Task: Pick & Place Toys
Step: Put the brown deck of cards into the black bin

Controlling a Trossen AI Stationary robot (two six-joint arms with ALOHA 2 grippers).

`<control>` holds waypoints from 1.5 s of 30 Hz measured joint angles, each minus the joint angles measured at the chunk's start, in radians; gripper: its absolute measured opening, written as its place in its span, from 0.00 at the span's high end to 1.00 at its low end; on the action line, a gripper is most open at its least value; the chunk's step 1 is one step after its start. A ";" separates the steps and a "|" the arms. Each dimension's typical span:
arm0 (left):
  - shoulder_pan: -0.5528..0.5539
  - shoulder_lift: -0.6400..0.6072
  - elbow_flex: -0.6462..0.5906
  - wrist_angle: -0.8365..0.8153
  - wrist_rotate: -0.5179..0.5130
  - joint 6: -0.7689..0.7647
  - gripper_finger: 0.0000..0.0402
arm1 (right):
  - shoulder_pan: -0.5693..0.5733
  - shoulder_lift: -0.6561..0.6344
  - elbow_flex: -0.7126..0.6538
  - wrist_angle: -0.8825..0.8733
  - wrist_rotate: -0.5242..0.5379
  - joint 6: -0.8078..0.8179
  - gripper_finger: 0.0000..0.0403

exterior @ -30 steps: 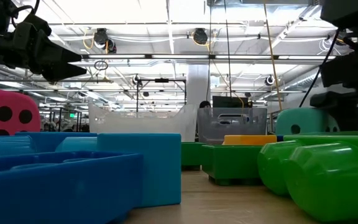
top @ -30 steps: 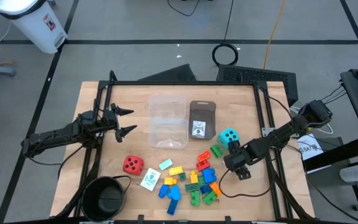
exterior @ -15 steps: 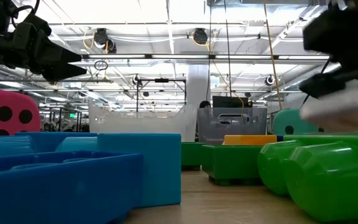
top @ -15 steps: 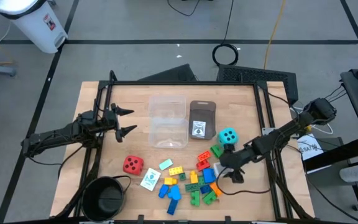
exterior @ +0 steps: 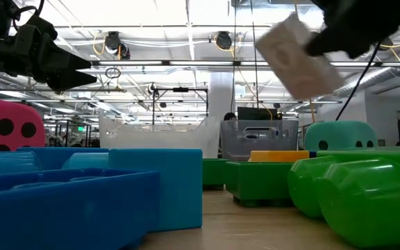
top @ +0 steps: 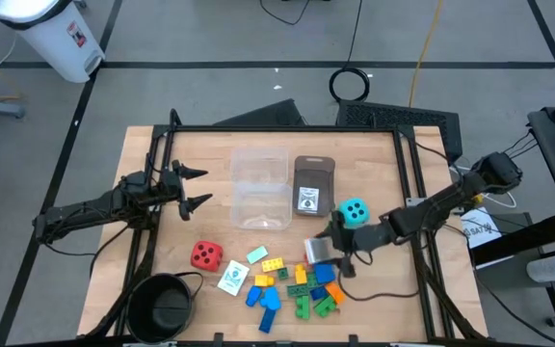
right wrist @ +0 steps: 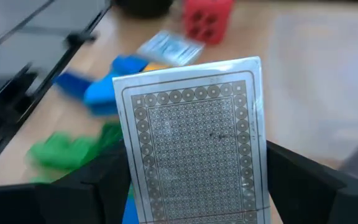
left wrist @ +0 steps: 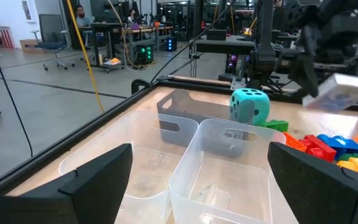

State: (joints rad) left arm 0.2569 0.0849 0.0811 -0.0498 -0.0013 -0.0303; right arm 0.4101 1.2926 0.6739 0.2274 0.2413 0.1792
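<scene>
1. Left gripper waits over the table's left side beside the clear plastic tubs; fingers spread, empty.
2. Red die sits near the front left; the pile of small coloured bricks lies right of it.
3. Right gripper is clamped on a white card with a patterned back, raised above the pile, just beside the teal die.
4. Step in hand: carrying the card. Next, likely: bring it over a container, then release.
</scene>
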 joint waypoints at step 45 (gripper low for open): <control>0.000 0.000 0.000 0.000 0.000 0.000 0.06 | -0.666 0.085 0.002 -0.052 -0.062 -0.220 0.28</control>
State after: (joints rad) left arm 0.2569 0.0849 0.0811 -0.0498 -0.0013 -0.0303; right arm -0.2561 1.3778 0.6758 0.1755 0.1788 -0.0412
